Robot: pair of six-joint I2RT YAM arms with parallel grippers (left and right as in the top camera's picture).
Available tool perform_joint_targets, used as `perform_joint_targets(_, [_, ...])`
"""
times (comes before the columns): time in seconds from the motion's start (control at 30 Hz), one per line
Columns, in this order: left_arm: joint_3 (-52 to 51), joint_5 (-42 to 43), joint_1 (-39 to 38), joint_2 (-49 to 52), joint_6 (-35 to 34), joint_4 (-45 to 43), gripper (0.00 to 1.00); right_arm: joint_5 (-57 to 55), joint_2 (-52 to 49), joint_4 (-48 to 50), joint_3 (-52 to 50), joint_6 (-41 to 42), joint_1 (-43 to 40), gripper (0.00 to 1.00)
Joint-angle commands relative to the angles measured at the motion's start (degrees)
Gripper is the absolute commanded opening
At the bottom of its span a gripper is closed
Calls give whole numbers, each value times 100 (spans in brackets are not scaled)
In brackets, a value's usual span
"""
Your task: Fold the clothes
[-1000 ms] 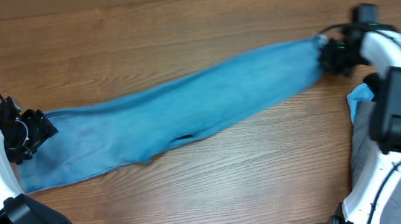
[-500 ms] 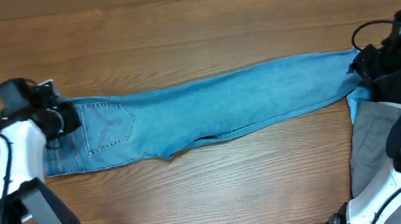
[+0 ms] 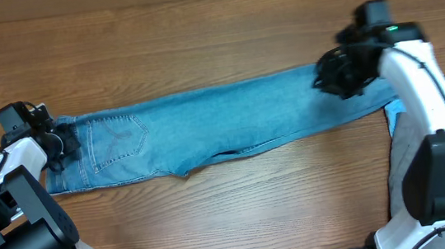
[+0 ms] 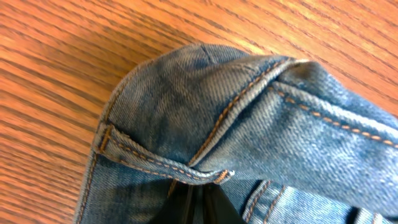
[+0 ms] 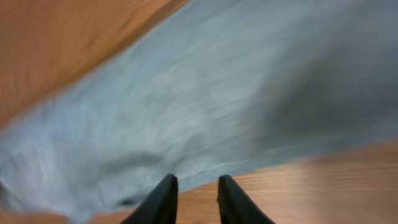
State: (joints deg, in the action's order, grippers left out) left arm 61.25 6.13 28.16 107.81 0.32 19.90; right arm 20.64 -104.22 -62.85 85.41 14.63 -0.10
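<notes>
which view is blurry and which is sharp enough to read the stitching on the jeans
Right wrist view: heavy motion blur, the jeans are a pale smear and the table grain is lost, only the right claw looks crisp. Left wrist view: sharp, orange stitching and belt loop read clearly. Overhead view: in focus, even light, no glare.

Overhead looks straight down on the whole table; both wrist views look closely at the jeans, shared by all.
</notes>
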Motion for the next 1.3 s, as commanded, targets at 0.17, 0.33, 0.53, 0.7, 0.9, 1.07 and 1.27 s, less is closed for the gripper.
perform_joint_targets(0.17, [133, 599, 72, 339, -74, 487, 11, 1644, -13, 2240, -1467, -317, 2371, 24])
perform_joint_targets(0.33, [369, 693, 72, 339, -72, 835, 9, 1137, -299, 2758, -1679, 417, 2999, 25])
perform_joint_targets(0.53, [1021, 1539, 70, 291, -4, 1469, 10, 1631, -1193, 2914, -1694, 1191, 3099, 17])
perform_joint_targets(0.7, [1576, 1617, 70, 262, 299, 2153, 11, 1731, -1443, 1460, -1672, 1526, 3220, 10])
perform_joint_targets(0.9, [1862, 1650, 33, 262, 295, 2446, 15, 1226, -765, 892, -1423, 927, 3176, 16])
perform_joint_targets(1.07, [2061, 2470, 28, 262, 444, 2780, 20, 1331, 304, 1126, -1036, 822, 3296, 30])
perform_joint_targets(1.27, [2065, 2651, -15, 262, 444, 2929, 22, 1346, 203, 1740, -1045, 1537, 3700, 54])
